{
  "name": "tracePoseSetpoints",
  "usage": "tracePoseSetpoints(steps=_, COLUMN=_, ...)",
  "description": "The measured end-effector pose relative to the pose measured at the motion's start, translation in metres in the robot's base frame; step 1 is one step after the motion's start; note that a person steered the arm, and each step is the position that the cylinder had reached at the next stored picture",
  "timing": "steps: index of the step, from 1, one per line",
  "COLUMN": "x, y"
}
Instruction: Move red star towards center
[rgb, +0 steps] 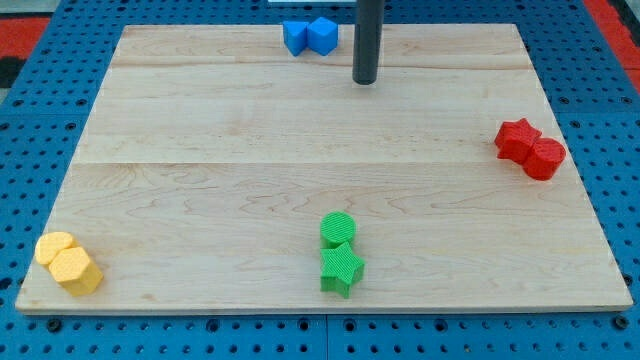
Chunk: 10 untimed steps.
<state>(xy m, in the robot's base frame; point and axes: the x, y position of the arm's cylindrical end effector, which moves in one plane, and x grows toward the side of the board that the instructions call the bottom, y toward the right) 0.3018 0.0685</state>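
Note:
The red star (516, 138) lies near the board's right edge, touching a red round block (545, 159) just to its lower right. My tip (365, 81) is near the view's top, right of centre, far to the upper left of the red star and not touching any block.
Two blue blocks (309, 36) sit together at the top edge, just left of the rod. A green cylinder (338, 229) and a green star (340, 268) sit at the bottom centre. Two yellow blocks (68, 264) sit at the bottom left corner. The wooden board (200, 150) rests on a blue pegboard.

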Motion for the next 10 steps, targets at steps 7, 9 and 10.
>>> tracePoseSetpoints(steps=7, x=0.076, y=0.226)
tracePoseSetpoints(steps=9, x=0.105, y=0.233)
tracePoseSetpoints(steps=10, x=0.105, y=0.198)
